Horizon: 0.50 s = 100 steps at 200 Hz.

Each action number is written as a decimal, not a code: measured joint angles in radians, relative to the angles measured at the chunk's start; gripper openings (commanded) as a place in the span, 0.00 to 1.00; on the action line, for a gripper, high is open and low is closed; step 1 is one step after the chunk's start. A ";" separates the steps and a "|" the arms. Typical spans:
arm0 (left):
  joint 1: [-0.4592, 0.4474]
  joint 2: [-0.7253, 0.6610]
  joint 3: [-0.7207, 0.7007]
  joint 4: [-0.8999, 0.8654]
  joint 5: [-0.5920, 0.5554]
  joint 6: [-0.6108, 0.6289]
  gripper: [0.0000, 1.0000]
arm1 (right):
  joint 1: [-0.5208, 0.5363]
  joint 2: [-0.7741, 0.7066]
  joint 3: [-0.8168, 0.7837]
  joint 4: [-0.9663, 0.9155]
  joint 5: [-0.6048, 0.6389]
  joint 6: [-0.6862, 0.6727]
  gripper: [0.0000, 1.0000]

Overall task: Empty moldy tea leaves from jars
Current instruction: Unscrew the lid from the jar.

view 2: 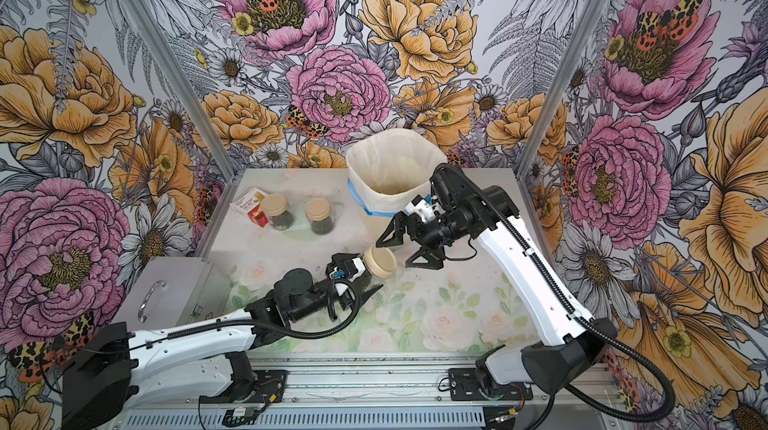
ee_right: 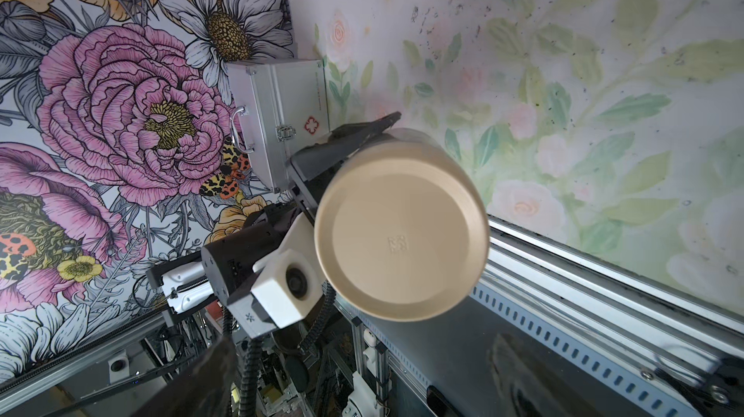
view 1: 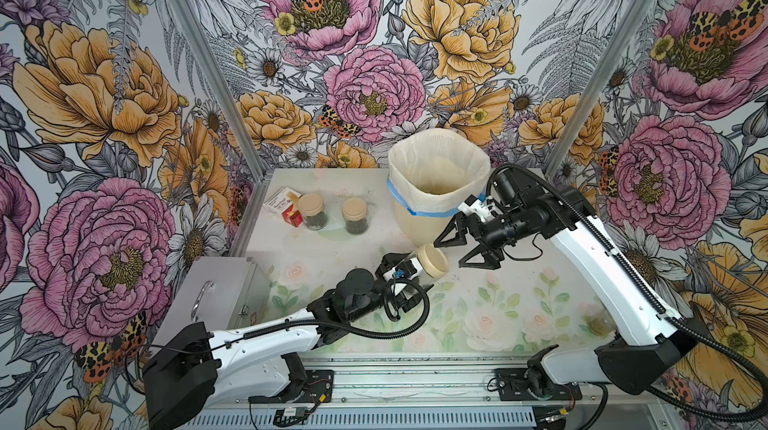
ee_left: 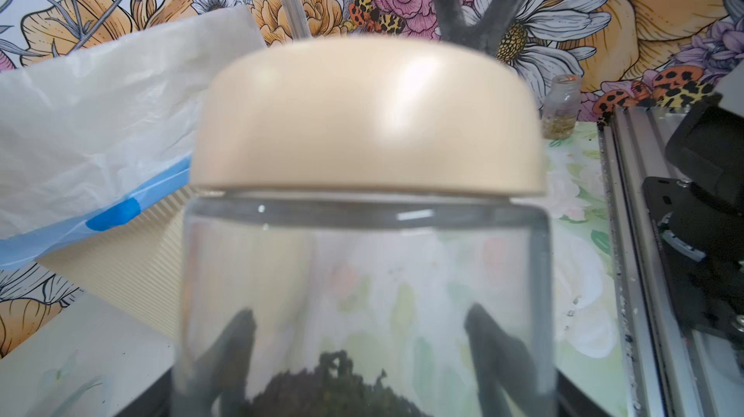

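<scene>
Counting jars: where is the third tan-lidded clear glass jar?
The jar is mid-table in both top views, clamped in the left gripper, lid facing the open right gripper.

Left arm [view 1: 266,334]: stretched low and forward, forearm near level.
Left gripper [view 1: 409,276]: jaws clamped on a jar [view 1: 434,267], which lies tilted on its side.
Right arm [view 1: 590,257]: raised, elbow bent, wrist turned inward.
Right gripper [view 1: 449,253]: jaws spread wide, holding nothing, fingertips facing the opposite gripper.

Bright even light, soft shadows; left wrist view: lid [ee_left: 362,121] blurry w/ glare
</scene>
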 measured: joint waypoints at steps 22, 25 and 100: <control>0.008 0.026 0.005 0.000 0.000 0.010 0.53 | -0.002 0.048 0.023 -0.014 0.028 0.004 0.99; 0.008 0.028 0.006 0.000 0.000 0.012 0.53 | -0.002 0.053 0.027 -0.016 0.031 0.004 0.99; 0.021 0.038 0.025 0.033 0.001 0.023 0.53 | -0.002 0.087 0.052 -0.034 0.084 0.007 1.00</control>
